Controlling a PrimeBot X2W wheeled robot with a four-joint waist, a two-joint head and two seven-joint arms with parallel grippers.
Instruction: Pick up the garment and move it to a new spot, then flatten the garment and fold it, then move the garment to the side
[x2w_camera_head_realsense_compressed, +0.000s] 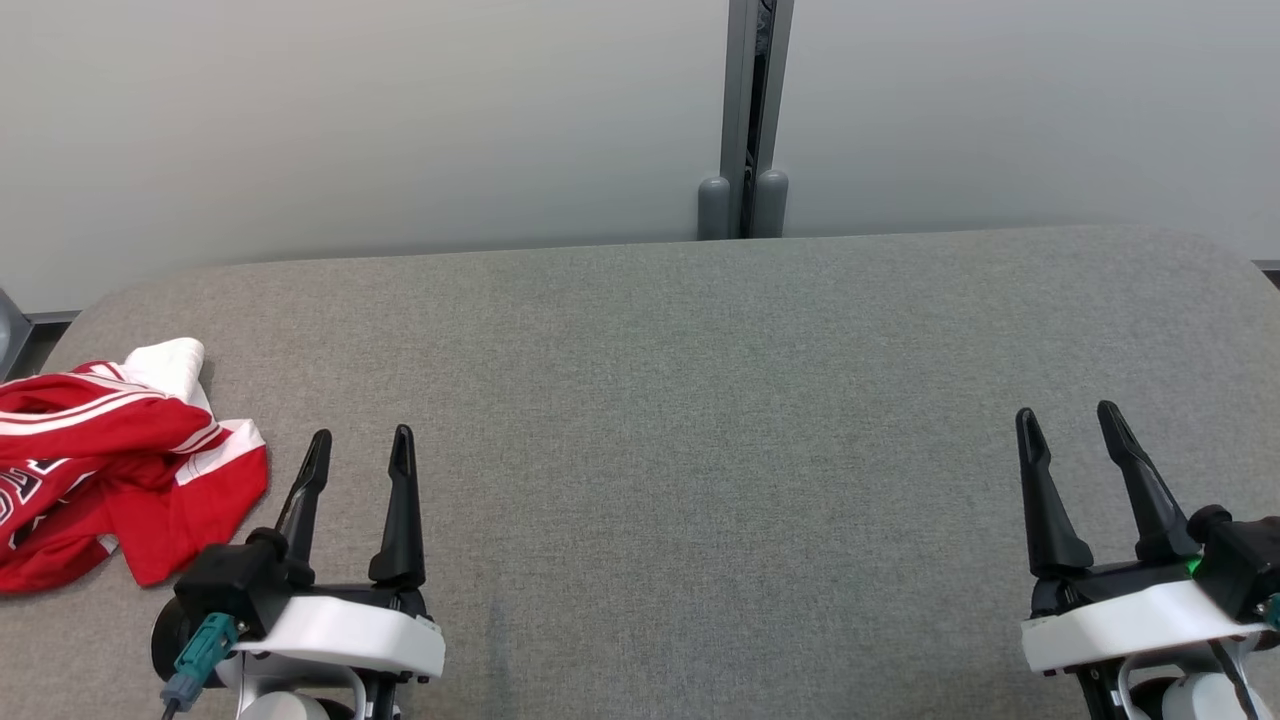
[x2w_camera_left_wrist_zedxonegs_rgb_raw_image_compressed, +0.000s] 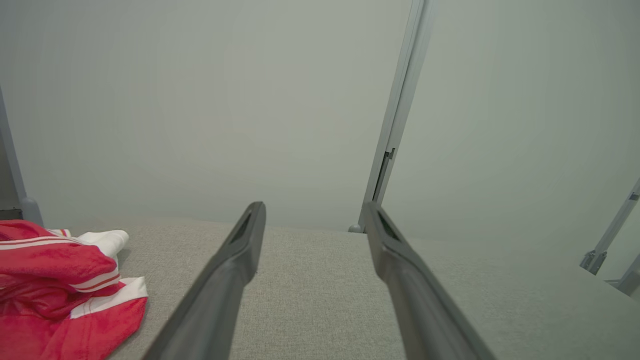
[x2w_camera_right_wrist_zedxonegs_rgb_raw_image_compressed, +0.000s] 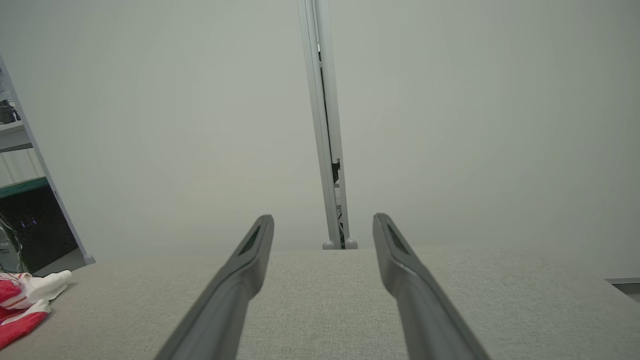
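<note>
- Garment (x2w_camera_head_realsense_compressed: 110, 470): we see a red sports top with white stripes and white trim, crumpled in a heap at the far left edge of the grey fabric-covered table (x2w_camera_head_realsense_compressed: 700, 400), on the robot's left.
- Part of some dark lettering shows on the red cloth at the picture's left margin; we cannot read it.
- Our left gripper (x2w_camera_head_realsense_compressed: 361, 435) hangs well above the table just to the right of the heap, apart from it. Its two dark fingers point away from the robot and lean a little to the right.
- Its jaws stand wide apart with nothing between them. In the left wrist view we see bare grey cloth in the gap of the left gripper (x2w_camera_left_wrist_zedxonegs_rgb_raw_image_compressed: 315, 206), with the garment (x2w_camera_left_wrist_zedxonegs_rgb_raw_image_compressed: 55, 290) off to the left.
- A teal connector (x2w_camera_head_realsense_compressed: 205, 650) sticks out from the left wrist.
- Our right gripper (x2w_camera_head_realsense_compressed: 1067, 412) sits at the lower right, well apart from the garment. Its fingers lean slightly left, and its jaws are likewise spread wide and hold nothing.
- Beyond the table's far edge we see pale wall panels joined by a grey upright post (x2w_camera_head_realsense_compressed: 745, 120).
</note>
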